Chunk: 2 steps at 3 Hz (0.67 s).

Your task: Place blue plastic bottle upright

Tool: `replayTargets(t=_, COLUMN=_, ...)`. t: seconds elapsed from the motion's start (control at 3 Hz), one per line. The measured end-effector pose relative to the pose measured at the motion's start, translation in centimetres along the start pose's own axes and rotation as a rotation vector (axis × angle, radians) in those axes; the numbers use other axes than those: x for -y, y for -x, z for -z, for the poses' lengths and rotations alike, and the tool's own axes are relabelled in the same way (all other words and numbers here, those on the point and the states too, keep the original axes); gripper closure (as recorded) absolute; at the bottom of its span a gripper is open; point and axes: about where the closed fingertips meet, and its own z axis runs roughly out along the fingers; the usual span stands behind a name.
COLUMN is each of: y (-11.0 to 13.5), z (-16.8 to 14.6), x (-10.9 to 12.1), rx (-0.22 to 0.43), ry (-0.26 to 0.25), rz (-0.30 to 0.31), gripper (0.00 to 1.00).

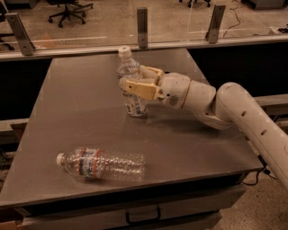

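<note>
Here, the blue plastic bottle [133, 104] stands on its base in the back half of a dark grey desk [76, 99], white cap [124, 51] uppermost and its top leaning slightly toward the left of the view. The gripper [133, 77] of a white robot arm [234, 108], reaching in from the right edge of the view, is letting go of the bottle at mid-height. The jaws are opening around it: the near tan finger [137, 88] crosses the front of the bottle just above its white label, and the far finger [150, 72] lies behind it, so the bottle's body sits between the two. Neck and cap rise clear above the jaws. The labelled lower part shows below them, its base touching the desk top.

Well apart from this, near the desk's front edge, a longer ribbed clear bottle [108, 165] with a red-and-blue label band lies on its side, neck end to the left. A drawer handle [141, 215] shows under the desk's front edge. Behind the desk runs a glass barrier held by metal posts [142, 20], and beyond it, at the top left, stands an office chair [67, 6].
</note>
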Motion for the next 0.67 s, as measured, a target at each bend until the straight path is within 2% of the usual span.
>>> replayTargets(t=0.33, y=0.0, z=0.0, x=0.0, rx=0.000, ry=0.000, rz=0.000, gripper=0.35)
replayTargets(t=0.67, y=0.0, z=2.3, x=0.6, rx=-0.026, ry=-0.022, rz=0.023, gripper=0.12)
